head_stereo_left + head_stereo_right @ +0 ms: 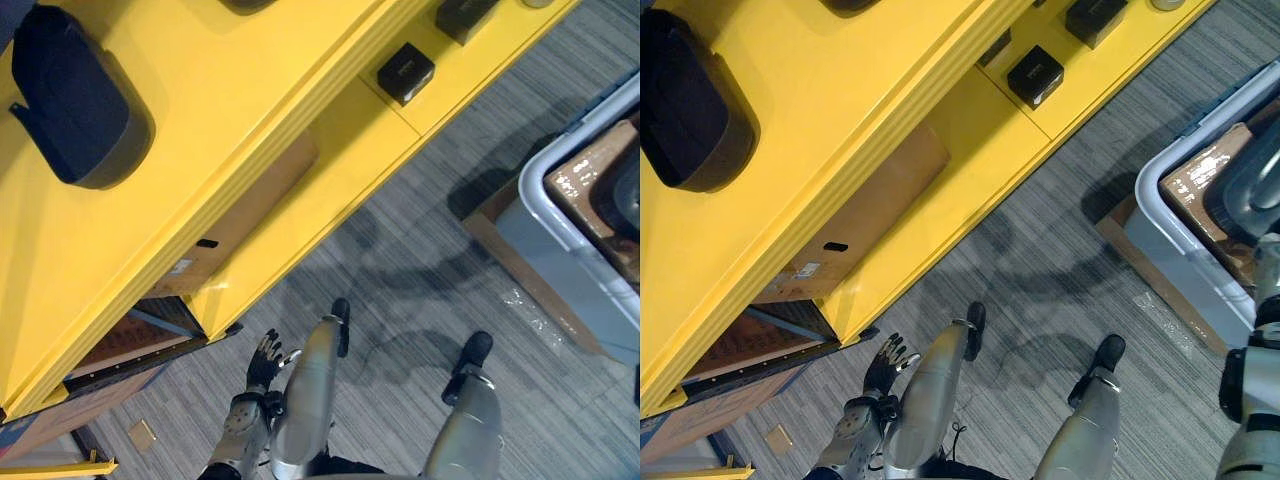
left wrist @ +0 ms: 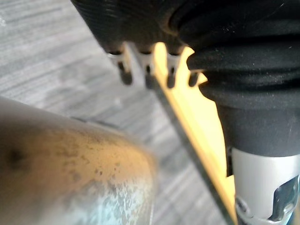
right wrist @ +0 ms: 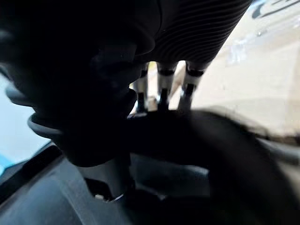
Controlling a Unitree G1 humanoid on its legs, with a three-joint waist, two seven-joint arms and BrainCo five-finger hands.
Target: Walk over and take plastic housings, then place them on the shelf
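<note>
Housing on shelf: one dark rounded plastic housing (image 1: 70,100) in full view, lying on top of the yellow shelf (image 1: 260,110), far left.
Housing in bin: one dark grey housing (image 1: 1248,190) in the grey bin (image 1: 1160,185) on the right, above cardboard.
Handling: probably a light, stiff, smooth shell that slips easily; better taken across a rim than over the curved back.
Right hand (image 3: 163,84): at the bin housing, fingertips against its dark surface; grip cannot be told.
Left hand (image 1: 885,365): low and near, by the shelf's foot, fingers spread, empty.
Black boxes (image 1: 405,72): two, on the lower shelf level, far right.
</note>
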